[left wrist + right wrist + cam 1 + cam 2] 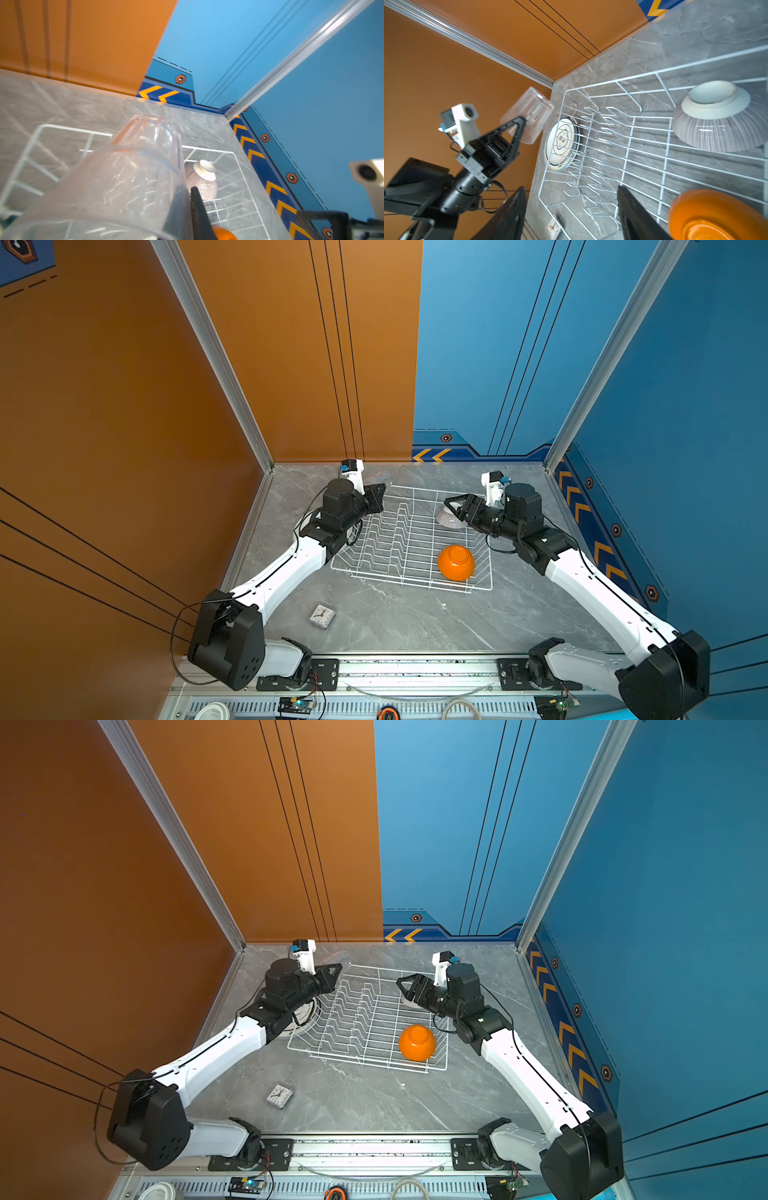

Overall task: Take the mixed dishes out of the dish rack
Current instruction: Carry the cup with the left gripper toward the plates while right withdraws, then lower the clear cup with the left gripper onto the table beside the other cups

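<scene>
Right wrist view showed the dish rack [630,137] on the table, a plate [562,143] just outside its left wall, and the orange bowl [712,216] and ribbed bowl [714,118] upside down inside. My left gripper [520,122] pinched the wall of a clear tumbler [529,112] beyond the far-left corner. My right gripper [570,188] hung spread wide and empty above the rack.
</scene>
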Available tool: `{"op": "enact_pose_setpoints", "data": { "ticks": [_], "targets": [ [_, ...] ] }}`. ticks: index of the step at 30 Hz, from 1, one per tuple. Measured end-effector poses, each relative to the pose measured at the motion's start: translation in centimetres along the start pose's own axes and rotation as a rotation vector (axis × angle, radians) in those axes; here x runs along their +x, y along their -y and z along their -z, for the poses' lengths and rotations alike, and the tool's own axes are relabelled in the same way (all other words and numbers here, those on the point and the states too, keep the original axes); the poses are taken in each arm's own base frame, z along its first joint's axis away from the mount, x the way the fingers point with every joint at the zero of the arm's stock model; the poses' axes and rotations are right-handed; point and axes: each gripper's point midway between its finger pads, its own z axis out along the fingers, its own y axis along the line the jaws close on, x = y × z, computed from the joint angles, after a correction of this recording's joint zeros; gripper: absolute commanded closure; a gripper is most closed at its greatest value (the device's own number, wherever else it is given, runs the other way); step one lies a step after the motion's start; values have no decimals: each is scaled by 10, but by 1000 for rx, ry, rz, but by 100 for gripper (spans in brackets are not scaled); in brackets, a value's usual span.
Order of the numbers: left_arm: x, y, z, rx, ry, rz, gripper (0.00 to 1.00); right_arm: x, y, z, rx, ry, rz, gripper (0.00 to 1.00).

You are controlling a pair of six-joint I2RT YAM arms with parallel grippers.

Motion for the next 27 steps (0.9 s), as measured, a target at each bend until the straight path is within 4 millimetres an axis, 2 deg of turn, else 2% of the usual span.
{"op": "enact_pose_setpoints", "data": {
  "ticks": [5, 10, 13, 17, 22, 27],
  "targets": [
    [-36, -45, 18, -209, 49, -6, 100, 11, 24, -2, 69, -26, -6, 30],
    [-44, -90, 29, -371, 22, 9, 100, 16, 38, -3, 101, -36, -5, 30],
    [-38, -115, 26, -449, -27, 13, 100, 19, 44, -3, 117, -44, -7, 30],
    [-20, -138, 14, -513, -120, 11, 100, 19, 51, -2, 131, -45, -16, 30],
    [-1, -151, -4, -539, -221, 10, 100, 18, 55, -1, 142, -42, -13, 30],
    [10, -159, -17, -558, -287, 3, 100, 15, 58, 1, 147, -36, -14, 30]
  ]
}}
